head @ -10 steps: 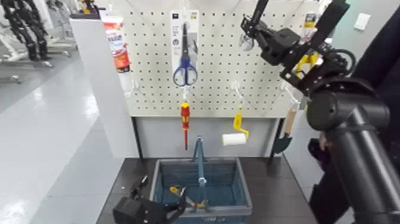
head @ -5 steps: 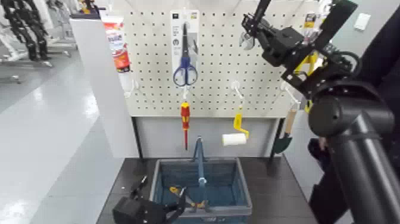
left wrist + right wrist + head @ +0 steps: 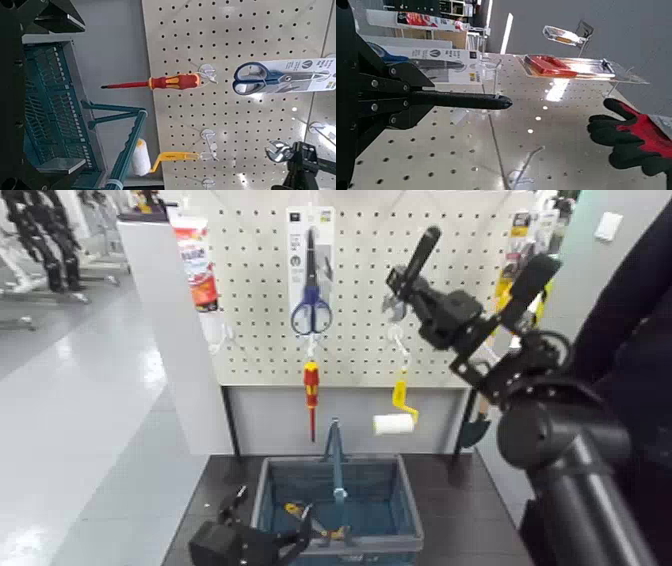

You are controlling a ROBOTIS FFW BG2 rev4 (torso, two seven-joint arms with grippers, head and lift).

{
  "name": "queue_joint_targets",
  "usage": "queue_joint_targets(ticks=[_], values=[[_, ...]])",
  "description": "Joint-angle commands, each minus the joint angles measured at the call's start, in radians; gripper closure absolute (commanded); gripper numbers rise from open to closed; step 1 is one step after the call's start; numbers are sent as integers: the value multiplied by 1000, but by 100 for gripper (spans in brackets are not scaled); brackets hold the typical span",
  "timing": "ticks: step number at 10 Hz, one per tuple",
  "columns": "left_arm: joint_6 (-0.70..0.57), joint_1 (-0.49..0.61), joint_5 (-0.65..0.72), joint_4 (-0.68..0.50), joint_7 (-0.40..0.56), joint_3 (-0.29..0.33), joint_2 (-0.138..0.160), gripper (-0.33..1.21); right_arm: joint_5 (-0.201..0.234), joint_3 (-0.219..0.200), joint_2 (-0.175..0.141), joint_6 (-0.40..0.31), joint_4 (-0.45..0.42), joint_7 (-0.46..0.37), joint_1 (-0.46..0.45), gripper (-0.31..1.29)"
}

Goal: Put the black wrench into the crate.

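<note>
Right pincer (image 3: 400,284) moved left, gripping wrench (image 3: 279,152).

Black-and-red glove near red-handled packaged tool (image 3: 582,68), beside pegboard (image 3: 455,154)

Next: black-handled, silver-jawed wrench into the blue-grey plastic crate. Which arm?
Right, likely: right gripper holds the wrench before the white perforated pegboard; left gripper hangs empty by the crate.

White pegboard (image 3: 262,300) dotted dark; blue-grey crate (image 3: 270,515); red-and-yellow screwdriver (image 3: 311,385); blue-handled scissors (image 3: 311,310); yellow-and-white roller (image 3: 394,424); red-and-black glove (image 3: 633,134).
</note>
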Motion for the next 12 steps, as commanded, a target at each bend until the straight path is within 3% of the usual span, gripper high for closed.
queue_joint_targets(ticks=[1,6,12], values=[[2,0,1,0,1,-3,3,12,-7,-8,13,30,1,-5,73,124],[2,0,1,0,1,-8,5,12,22,-2,15,94,10,-15,188,124],[2,-1,-1,0,1,-11,6,12,51,38,-4,122,99,1,241,124]])
